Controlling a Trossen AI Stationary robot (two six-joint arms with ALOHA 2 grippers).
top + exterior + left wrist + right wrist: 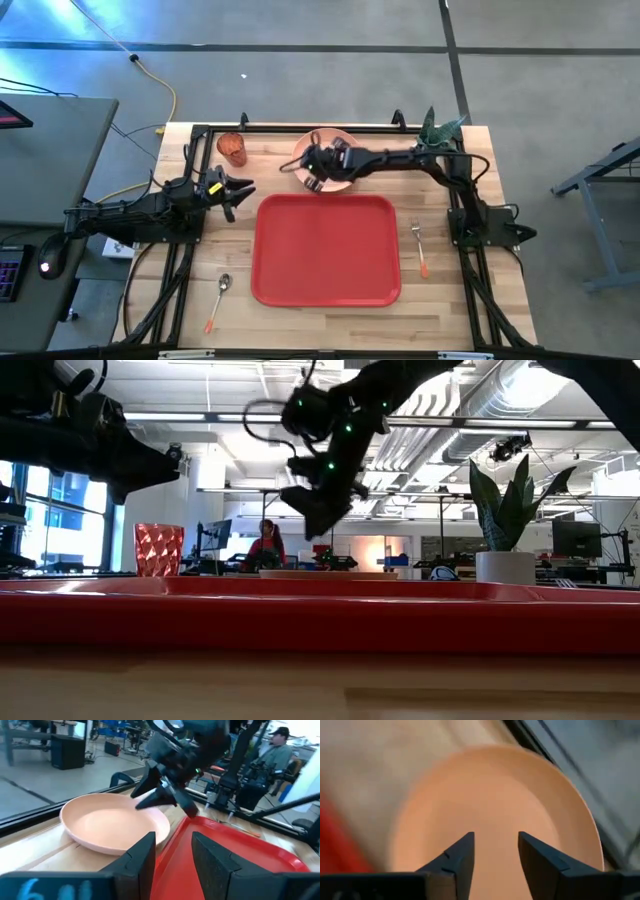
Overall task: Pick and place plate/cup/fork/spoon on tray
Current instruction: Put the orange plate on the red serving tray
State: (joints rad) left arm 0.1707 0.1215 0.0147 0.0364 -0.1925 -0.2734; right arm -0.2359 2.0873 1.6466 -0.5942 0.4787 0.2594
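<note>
The peach-pink plate (338, 140) rests flat on the table just beyond the far edge of the red tray (325, 250). My right gripper (306, 172) hangs open above the plate's left part, clear of it in the low view (315, 510); its wrist view looks down between the fingers (495, 852) onto the plate (495, 795). My left gripper (243, 192) is open and empty at the tray's far left corner, pointing toward the plate (110, 822). The red-orange cup (232, 149) stands upright at the far left. The spoon (218, 300) lies near left of the tray, the fork (420, 248) to its right.
A white pot with a green plant (440, 130) stands at the far right corner, beside the right arm. A black frame rail (300, 126) runs along the table's far edge behind the plate and cup. People stand in the room beyond the table.
</note>
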